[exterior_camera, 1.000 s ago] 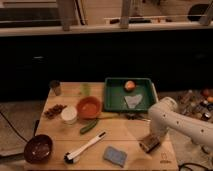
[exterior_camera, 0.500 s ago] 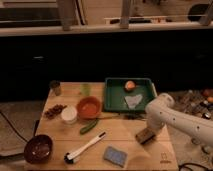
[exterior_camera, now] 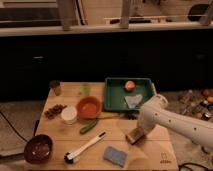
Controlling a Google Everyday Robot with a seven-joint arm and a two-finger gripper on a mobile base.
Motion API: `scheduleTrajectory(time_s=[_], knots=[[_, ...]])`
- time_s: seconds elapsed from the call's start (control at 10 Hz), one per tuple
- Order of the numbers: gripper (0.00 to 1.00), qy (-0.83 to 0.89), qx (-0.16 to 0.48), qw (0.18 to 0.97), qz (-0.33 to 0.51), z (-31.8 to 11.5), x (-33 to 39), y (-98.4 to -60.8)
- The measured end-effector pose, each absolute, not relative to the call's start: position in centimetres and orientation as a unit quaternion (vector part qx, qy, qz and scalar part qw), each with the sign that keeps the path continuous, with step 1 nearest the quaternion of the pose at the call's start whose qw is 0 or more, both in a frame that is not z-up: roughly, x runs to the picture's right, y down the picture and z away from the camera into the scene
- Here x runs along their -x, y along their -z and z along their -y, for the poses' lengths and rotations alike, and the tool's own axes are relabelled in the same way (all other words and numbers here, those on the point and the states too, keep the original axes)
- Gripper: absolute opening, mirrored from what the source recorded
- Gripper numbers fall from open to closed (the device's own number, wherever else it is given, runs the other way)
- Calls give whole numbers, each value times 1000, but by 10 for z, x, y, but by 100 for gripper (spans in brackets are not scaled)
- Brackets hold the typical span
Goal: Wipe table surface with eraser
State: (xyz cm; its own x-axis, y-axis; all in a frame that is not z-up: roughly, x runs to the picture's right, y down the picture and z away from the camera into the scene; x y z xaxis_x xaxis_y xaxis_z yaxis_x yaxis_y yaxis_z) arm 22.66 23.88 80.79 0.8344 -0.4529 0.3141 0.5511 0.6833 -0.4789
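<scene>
One eraser (exterior_camera: 133, 136) is pressed on the table (exterior_camera: 150, 154) just in front of the tray (exterior_camera: 114, 108), under its right half, and is clamped in the gripper (exterior_camera: 139, 131), whose jaws are closed on it. Over the last second it has been dragged leftward and slightly toward the tray. A wiping stroke is thus judged to be under way, with the table before the tray's left end not yet covered.
</scene>
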Motion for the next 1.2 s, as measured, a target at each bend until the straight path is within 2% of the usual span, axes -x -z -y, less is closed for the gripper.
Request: scheduleTrajectory(time_s=[0.5,1.2], knots=[[0,277,281,913,98,-241,-226,-795],[0,279,280,913,99,-241,-225,-795]])
